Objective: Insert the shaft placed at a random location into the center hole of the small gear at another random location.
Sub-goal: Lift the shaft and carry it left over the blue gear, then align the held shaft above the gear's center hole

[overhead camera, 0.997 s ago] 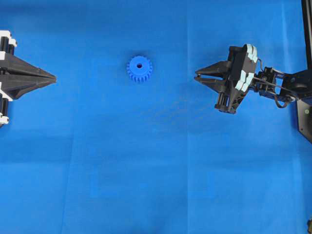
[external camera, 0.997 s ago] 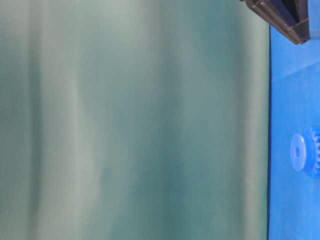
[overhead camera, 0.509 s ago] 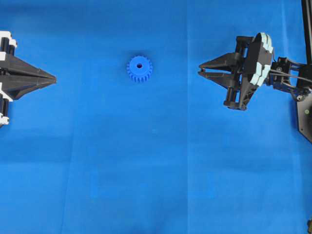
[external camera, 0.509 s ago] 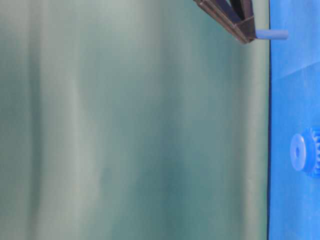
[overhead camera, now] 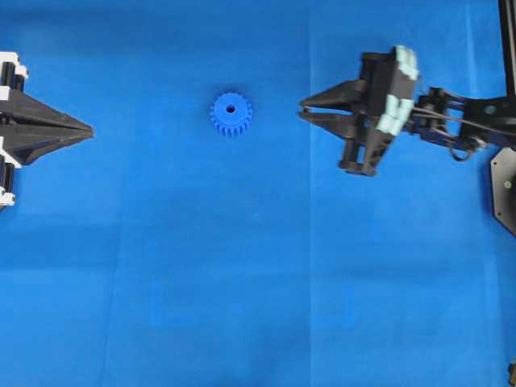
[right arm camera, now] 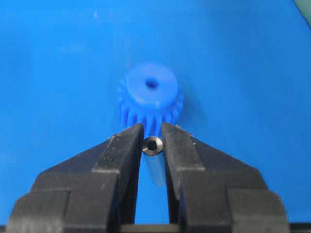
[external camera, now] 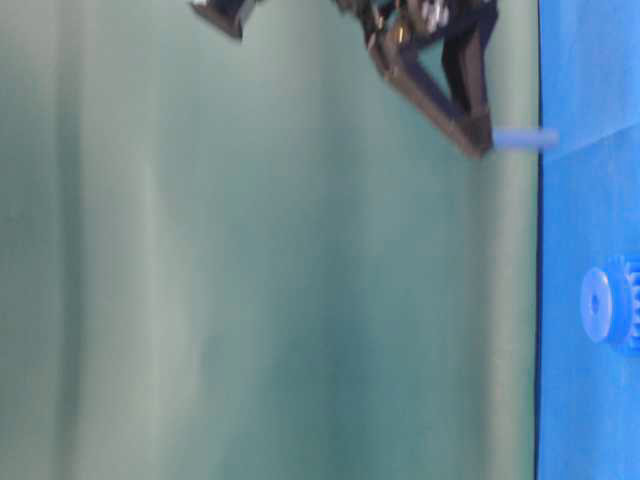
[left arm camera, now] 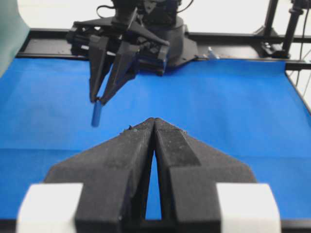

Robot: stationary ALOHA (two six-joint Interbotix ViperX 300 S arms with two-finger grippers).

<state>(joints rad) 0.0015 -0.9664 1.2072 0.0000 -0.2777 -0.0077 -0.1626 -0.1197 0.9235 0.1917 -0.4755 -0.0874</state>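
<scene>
Blue cloth (overhead camera: pixel 242 282) covers the table, where the small gear (overhead camera: pixel 230 114) lies flat with its center hole (overhead camera: pixel 230 108) facing up. To its right, well apart, the right gripper (overhead camera: pixel 303 114) clamps the shaft (right arm camera: pixel 152 145) above the cloth. Far left, the left gripper (overhead camera: pixel 89 129) rests with its jaws together.

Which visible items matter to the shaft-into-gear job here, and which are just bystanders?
Job:
- shaft, pinched in right claw
- small gear
- center hole

Bystanders:
- left claw, shut
- blue mat
- green backdrop
</scene>
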